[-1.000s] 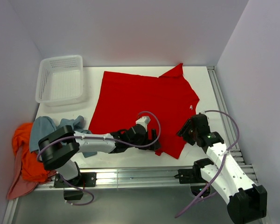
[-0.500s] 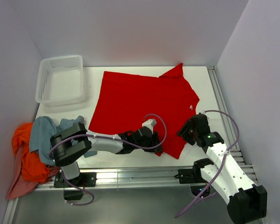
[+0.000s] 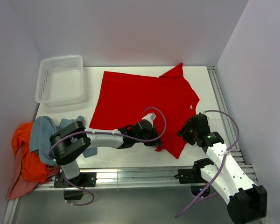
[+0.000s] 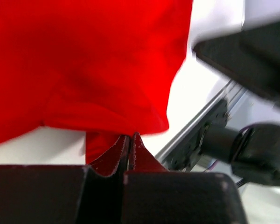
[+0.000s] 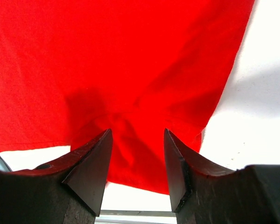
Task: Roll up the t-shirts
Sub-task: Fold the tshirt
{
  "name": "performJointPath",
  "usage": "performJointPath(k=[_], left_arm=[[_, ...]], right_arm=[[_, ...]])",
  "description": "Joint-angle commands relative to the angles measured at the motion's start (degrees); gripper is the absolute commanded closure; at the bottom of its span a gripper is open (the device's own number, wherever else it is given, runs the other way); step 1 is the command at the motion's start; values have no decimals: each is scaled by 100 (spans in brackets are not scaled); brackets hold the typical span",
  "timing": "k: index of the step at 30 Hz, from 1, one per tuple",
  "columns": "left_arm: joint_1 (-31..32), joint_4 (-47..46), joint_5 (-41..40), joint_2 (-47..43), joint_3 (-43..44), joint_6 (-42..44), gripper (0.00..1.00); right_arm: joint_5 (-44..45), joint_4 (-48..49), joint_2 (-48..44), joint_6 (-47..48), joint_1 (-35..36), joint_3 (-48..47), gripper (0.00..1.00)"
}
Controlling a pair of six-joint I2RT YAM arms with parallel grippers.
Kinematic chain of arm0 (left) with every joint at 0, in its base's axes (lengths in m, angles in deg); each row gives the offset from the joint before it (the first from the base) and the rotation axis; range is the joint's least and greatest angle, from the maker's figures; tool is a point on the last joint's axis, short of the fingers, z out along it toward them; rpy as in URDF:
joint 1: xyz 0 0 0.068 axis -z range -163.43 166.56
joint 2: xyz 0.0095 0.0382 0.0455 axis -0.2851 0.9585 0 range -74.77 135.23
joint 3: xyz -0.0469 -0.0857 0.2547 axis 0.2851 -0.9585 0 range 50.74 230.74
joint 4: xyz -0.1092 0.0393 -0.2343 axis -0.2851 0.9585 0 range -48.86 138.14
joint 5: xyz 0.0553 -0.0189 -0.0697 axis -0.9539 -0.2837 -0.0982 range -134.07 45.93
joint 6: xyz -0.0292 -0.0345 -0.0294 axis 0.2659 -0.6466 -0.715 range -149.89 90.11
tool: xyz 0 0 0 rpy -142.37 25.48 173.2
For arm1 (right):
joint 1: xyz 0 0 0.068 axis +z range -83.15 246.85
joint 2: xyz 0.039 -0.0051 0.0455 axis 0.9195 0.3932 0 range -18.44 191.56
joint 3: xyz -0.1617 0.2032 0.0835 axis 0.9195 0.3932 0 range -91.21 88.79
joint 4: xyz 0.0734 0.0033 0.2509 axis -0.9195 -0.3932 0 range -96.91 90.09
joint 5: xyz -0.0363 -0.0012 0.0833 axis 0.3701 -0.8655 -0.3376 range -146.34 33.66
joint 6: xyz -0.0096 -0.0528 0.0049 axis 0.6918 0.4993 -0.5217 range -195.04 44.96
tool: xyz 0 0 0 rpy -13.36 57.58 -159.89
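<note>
My left fingers [image 4: 129,140] are pressed together on the near hem of the red t-shirt [image 3: 140,100]. They pinch a small fold of it close to its near right corner, where the cloth bunches up a little off the surface [image 3: 205,86]. My right fingers [image 3: 185,130] are spread and hang over that same corner from the shirt's right. I cannot tell whether they touch the cloth.

The rest of the shirt lies flat, with one sleeve pointing to the far right. Bare white surface runs along the shirt's right edge as far as the side rail [image 3: 222,112]. A narrower strip lies between its near hem and the front rail [image 3: 130,175].

To the shirt's far left stands the white basket [image 3: 60,60], with a gap between them. By the shirt's near left corner lies a heap: a grey-blue t-shirt [image 3: 41,130], an orange t-shirt [image 3: 25,151] and a pale pink t-shirt [image 3: 16,190]. It spills over the surface's left edge.
</note>
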State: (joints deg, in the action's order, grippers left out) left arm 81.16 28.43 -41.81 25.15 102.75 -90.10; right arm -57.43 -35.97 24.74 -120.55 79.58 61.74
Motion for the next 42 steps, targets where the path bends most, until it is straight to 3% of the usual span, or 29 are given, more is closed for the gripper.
performJointPath(k=[1,7,19,27,42], left_arm=[[-490,-486,572,54,46,-255,100],[-1036,-671,916,344,222,-395,100],[-1511,-1137,1277,976,398,-852,100],[-1626,-1348,1382,1513,564,-1002,100],[-1626,-1172,1391,1908,890,-923,100]], right_arm=[[82,116,-38,17,28,6,45],[-111,248,24,183,36,68,45],[-832,573,-107,508,28,217,44],[-1491,942,-828,781,36,472,44],[-2019,846,-1109,895,353,630,47]])
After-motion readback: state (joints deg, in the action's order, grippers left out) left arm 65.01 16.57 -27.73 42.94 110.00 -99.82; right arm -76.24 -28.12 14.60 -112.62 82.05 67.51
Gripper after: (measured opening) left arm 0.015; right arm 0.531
